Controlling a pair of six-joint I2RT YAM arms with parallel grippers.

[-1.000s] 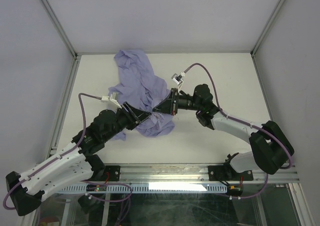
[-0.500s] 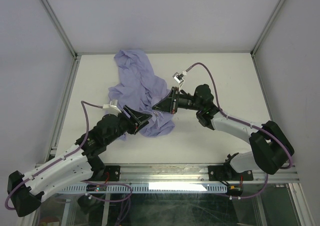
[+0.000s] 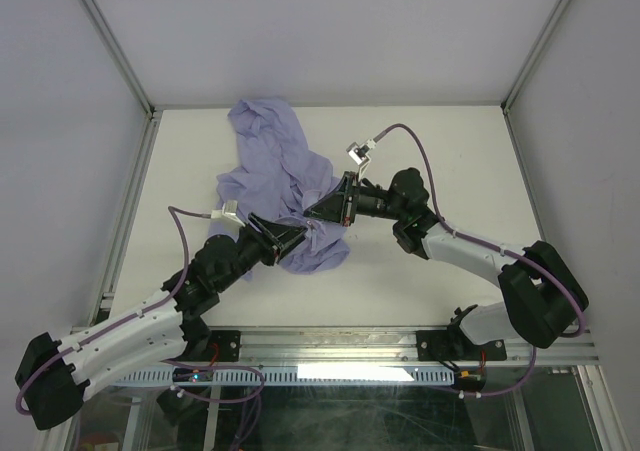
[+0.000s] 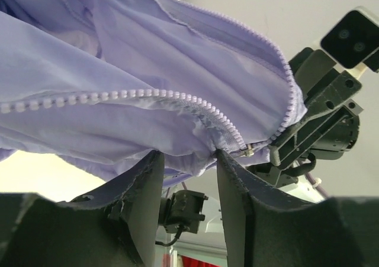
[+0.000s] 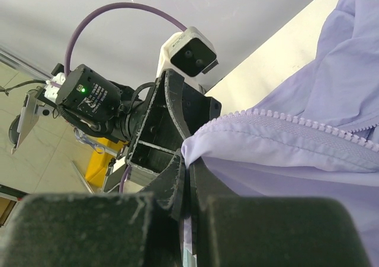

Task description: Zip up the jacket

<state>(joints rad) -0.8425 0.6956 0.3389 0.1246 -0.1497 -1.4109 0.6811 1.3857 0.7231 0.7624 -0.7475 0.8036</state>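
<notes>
Left wrist: jacket [image 4: 148, 60] perhaps between jaws

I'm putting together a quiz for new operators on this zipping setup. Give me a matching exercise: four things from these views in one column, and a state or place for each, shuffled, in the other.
Things
1. left pincer
2. right pincer
3. jacket
4. zipper teeth

States or places
A. clamped shut on a fold of the garment
B. two rows spread apart, not joined
C. lavender, crumpled on the table
D. jaws apart, just beneath the zipper's bottom end

Pairs: 1-D, 2-A, 3-C, 4-B
</notes>
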